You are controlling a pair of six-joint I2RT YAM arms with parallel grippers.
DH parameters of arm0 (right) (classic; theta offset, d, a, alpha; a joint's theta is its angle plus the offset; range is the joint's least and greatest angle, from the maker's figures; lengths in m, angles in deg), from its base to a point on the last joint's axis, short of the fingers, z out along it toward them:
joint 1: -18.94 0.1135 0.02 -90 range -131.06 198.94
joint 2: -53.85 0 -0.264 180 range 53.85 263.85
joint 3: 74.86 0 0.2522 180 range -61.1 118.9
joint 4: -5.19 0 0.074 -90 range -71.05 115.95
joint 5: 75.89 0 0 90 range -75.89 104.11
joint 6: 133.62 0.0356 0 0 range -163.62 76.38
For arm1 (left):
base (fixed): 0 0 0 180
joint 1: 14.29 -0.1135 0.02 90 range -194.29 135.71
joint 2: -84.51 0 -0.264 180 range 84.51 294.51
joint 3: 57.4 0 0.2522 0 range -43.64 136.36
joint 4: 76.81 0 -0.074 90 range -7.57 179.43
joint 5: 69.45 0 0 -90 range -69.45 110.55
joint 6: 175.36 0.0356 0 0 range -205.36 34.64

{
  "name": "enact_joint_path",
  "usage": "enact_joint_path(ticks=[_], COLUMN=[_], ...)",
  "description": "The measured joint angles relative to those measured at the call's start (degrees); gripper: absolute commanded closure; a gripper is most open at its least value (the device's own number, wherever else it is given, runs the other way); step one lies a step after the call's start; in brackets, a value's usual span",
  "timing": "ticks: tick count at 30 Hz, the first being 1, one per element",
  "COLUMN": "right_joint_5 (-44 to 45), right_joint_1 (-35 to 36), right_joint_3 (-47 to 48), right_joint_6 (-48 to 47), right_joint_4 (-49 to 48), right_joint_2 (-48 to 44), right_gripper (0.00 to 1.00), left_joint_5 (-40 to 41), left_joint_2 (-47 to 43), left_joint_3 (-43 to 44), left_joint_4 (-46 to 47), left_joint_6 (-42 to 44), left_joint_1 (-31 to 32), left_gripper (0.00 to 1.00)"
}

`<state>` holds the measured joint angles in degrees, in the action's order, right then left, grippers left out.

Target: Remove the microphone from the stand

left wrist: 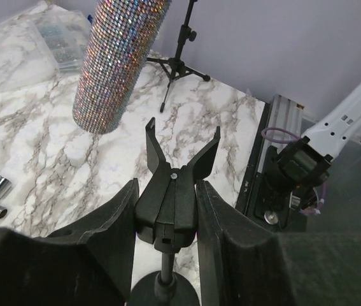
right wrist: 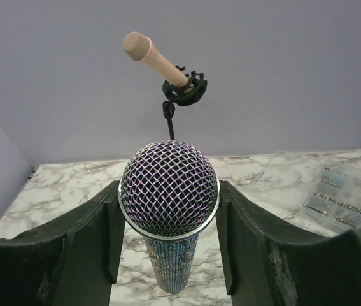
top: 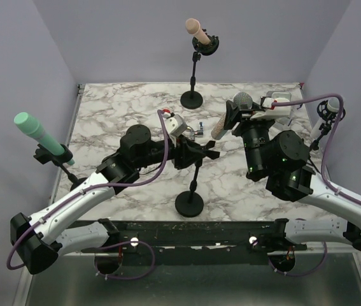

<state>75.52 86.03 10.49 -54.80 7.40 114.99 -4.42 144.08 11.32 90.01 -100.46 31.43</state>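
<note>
We see the right fingers (right wrist: 97, 236) clamped on the microphone (right wrist: 169, 188), and the left fingers (left wrist: 113, 226) clamped on the stand clip (left wrist: 174, 188).

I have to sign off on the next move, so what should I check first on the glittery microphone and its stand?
1. Glittery rhinestone microphone out of the black stand clip: ok, prongs empty.
2. Right gripper shut on the microphone, fingers either side of its mesh head: ok.
3. Left gripper clamped on the clip: ok.
4. Round stand base flat on the marble table: ok.
5. Grip firm enough not to slip: cannot tell.
</note>
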Motion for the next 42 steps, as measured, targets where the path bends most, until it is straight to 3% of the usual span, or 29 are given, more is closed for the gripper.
enact_joint_path(ticks=[3,4,6,8,9,10,12,19,29,37,40,42], right_joint_5=[-0.7,-0.9,-1.3,-1.9,-2.3,-2.6,-2.9,-3.0,-7.3,-14.1,-16.8,-18.6], right_joint_1=[0.0,0.0,0.0,0.0,0.0,0.0,0.0,0.0,0.0,-0.1,-0.1,-0.1], right_joint_3=[0.0,0.0,0.0,0.0,0.0,0.0,0.1,3.4,9.2,14.6,16.1,16.5], right_joint_6=[0.8,1.1,2.1,3.0,3.4,3.8,3.9,0.0,1.2,6.6,9.0,11.0], right_joint_4=[1.2,1.7,2.8,3.8,4.3,4.9,5.3,4.2,5.1,8.1,10.4,11.9], right_joint_2=[0.0,0.0,0.0,-0.1,-0.1,-0.1,-0.1,2.0,4.6,5.5,6.1,6.3], right_gripper=[0.99,0.99,0.99,0.99,0.99,0.99,0.99,0.99,0.99,0.99,0.99,0.99], left_joint_5=[1.7,2.3,3.4,4.3,4.6,5.1,5.7,7.0,7.6,7.8,8.1,8.6], left_joint_2=[1.4,1.6,1.7,1.7,1.7,1.7,1.7,0.3,0.7,8.0,10.1,10.5], left_joint_3=[1.1,1.1,1.0,0.9,0.8,0.6,-0.1,1.8,17.1,28.8,30.6,30.6], left_joint_4=[0.3,0.6,0.9,1.6,1.7,2.0,2.4,-0.3,-7.5,-12.0,-13.6,-14.0], left_joint_6=[1.0,1.2,1.8,2.1,2.2,2.2,1.6,1.3,3.6,9.1,10.8,12.2], left_joint_1=[0.2,0.3,0.4,0.4,0.4,0.4,0.4,0.5,0.5,0.5,0.5,0.5], left_gripper=[1.0,0.95,0.67,0.45,0.23,0.12,0.01,0.01,0.01,0.04,0.09,0.2])
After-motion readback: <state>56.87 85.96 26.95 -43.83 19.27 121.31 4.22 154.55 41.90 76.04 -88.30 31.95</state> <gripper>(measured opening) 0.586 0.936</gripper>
